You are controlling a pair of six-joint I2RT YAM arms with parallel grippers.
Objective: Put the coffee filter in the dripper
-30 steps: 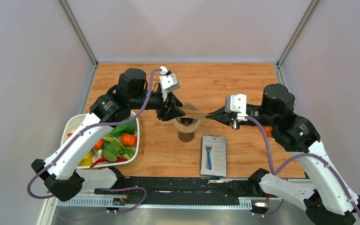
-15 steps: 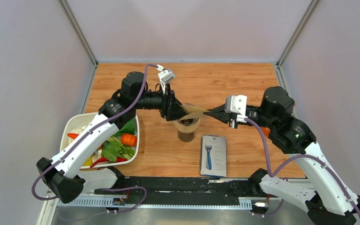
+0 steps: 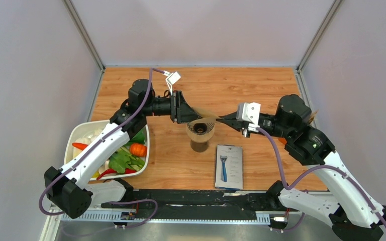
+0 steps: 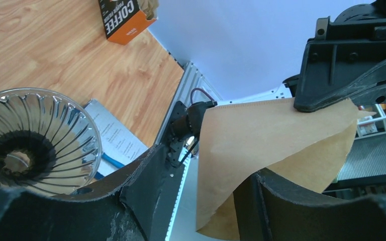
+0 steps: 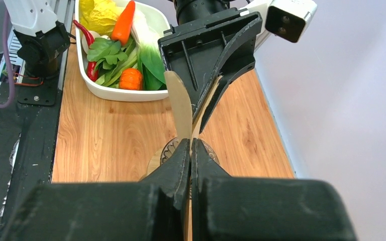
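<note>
The coffee filter (image 3: 207, 114), a tan paper cone, hangs in the air just above the dripper (image 3: 201, 129). My right gripper (image 3: 224, 120) is shut on the filter's right edge; in the right wrist view its fingers (image 5: 181, 165) pinch the paper (image 5: 180, 108) over the dripper's rim (image 5: 167, 148). My left gripper (image 3: 192, 116) is open at the filter's left side. In the left wrist view one finger (image 4: 281, 201) sits between the two paper layers (image 4: 271, 140) and the other stays outside. The ribbed translucent dripper (image 4: 35, 140) lies lower left there.
A white bowl (image 3: 78, 131) of vegetables stands at the left, under the left arm. A boxed razor (image 3: 228, 165) lies just in front of the dripper. An orange and black coffee box (image 4: 125, 17) rests on the table toward the right side.
The left wrist has rolled and its gripper has widened, spreading the flat filter's left side open. The right gripper has shifted slightly left, still pinching the paper.
</note>
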